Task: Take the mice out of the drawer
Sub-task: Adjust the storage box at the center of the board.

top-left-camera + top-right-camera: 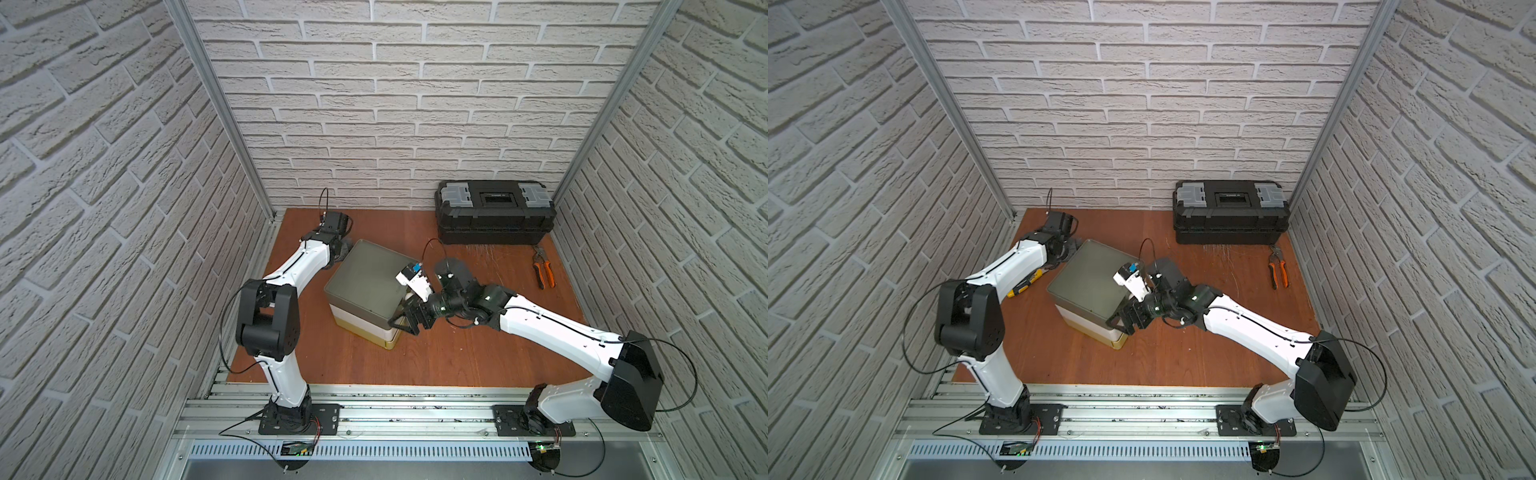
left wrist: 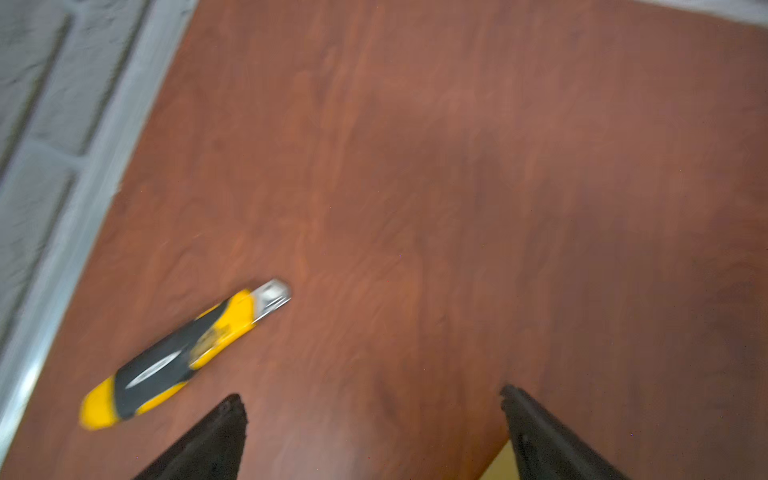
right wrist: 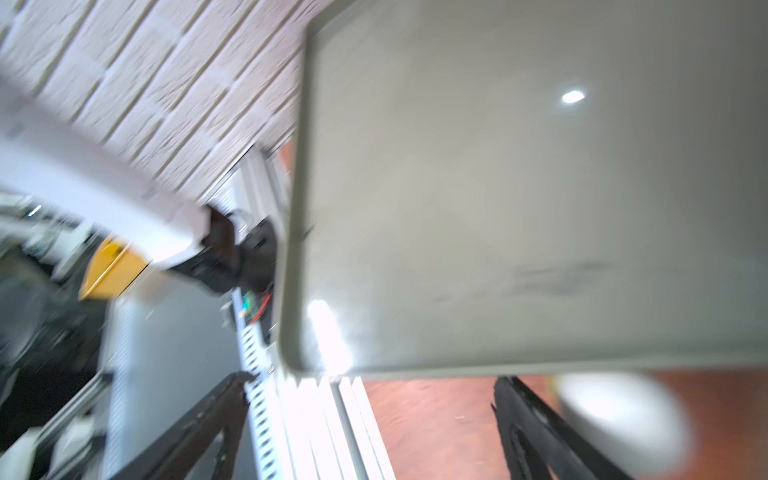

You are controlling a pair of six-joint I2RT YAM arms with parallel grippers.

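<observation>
Brick-patterned walls (image 1: 395, 104) close in a reddish-brown wooden table (image 1: 457, 353) on three sides. Near the middle of the table we see a small drawer unit (image 1: 365, 278) with a flat grey top, white sides and a yellow band along its base; both top views show it, and its sides look closed from here. We cannot see the mice in any view, so we cannot tell where they lie.

At the far right a black toolbox (image 1: 494, 216) stands against the back wall. Pliers (image 1: 544, 270) with orange handles lie just nearer than it, close to the right wall. A yellow and black utility knife (image 1: 1022, 287) lies on the table left of the drawer unit, partly under the left arm.

Our left gripper (image 2: 372, 395) hangs by the far left corner of the drawer unit. Its jaws are spread wide over bare wood with nothing between them, and the knife lies off to one side, apart from the fingers.

Our right gripper (image 1: 403, 326) sits at the near right corner of the drawer unit, level with the grey top. In the right wrist view its jaws stand wide apart and grip nothing. A pale rounded blur (image 3: 619, 419) shows just beside one finger, too smeared for us to tell what it is.
</observation>
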